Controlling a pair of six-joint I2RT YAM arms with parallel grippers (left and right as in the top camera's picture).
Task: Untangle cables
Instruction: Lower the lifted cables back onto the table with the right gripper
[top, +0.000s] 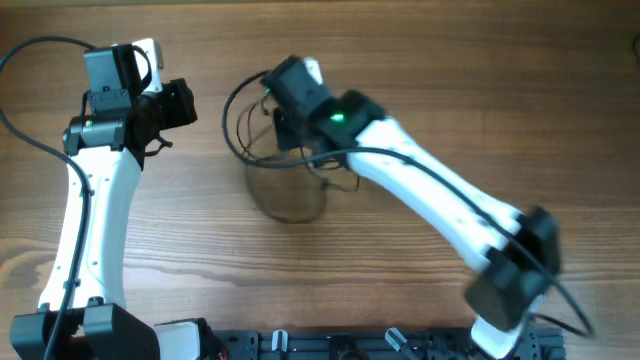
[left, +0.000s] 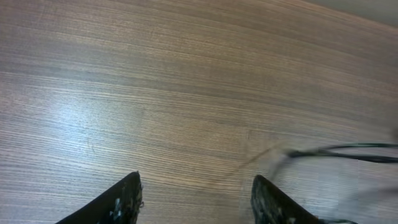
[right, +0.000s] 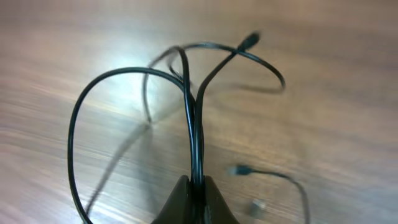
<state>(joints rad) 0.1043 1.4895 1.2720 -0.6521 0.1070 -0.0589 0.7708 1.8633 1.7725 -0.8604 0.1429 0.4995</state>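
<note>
Right gripper (right: 196, 190) up close: its 2 dark, tapered fingertips are pressed together, clamped on the cables (right: 194, 124), a bundle of thin, glossy black strands running side by side straight out from the pinch. Beyond the tips they fork. 1 sweeps left into a big round loop, another arcs right and ends in a small plug (right: 250, 40). Another plug (right: 239, 169) dangles just right of the fingers above the wooden table (right: 336, 93), fine streaky grain with a soft sheen. Over to the left gripper (left: 196, 199): 2 scuffed black fingers stand apart, nothing between them, bare wood beneath, and a blurred black strand (left: 348, 151) off to their right.
</note>
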